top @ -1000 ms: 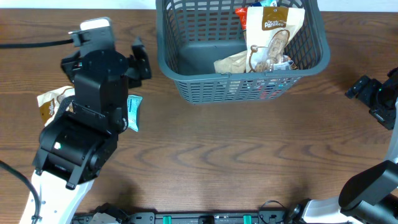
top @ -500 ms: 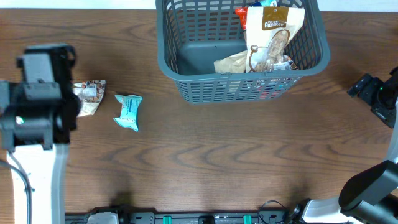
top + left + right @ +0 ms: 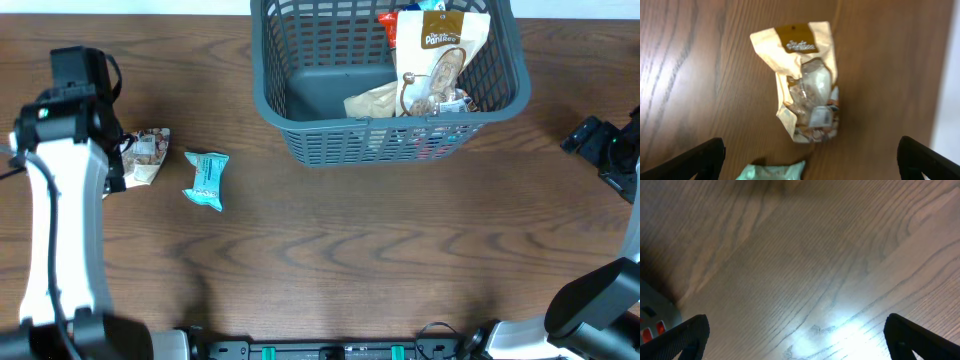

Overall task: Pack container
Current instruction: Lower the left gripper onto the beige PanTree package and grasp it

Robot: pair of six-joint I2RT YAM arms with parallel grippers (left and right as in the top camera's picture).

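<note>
The dark grey slotted container [image 3: 262, 92] stands at the back centre and holds several snack packets, among them a tan one [image 3: 437, 58]. A tan snack packet [image 3: 147, 152] and a teal packet [image 3: 207, 180] lie on the table to the left. My left gripper [image 3: 112, 158] hangs open and empty above them. In the left wrist view the tan packet [image 3: 807, 85] lies ahead of the open left gripper [image 3: 810, 161], and the teal packet [image 3: 772, 172] is between the fingers, below them. My right gripper [image 3: 600, 148] is open and empty over bare wood [image 3: 797, 335] at the far right.
The left arm's white link [image 3: 60, 230] runs down the left side of the table. A corner of the container [image 3: 654, 316] shows at the left edge of the right wrist view. The table's white edge [image 3: 947, 100] is behind the tan packet.
The left arm has swung off the two packets to the table's left side, uncovering them, then turned its wrist over them. The right arm has barely moved.
</note>
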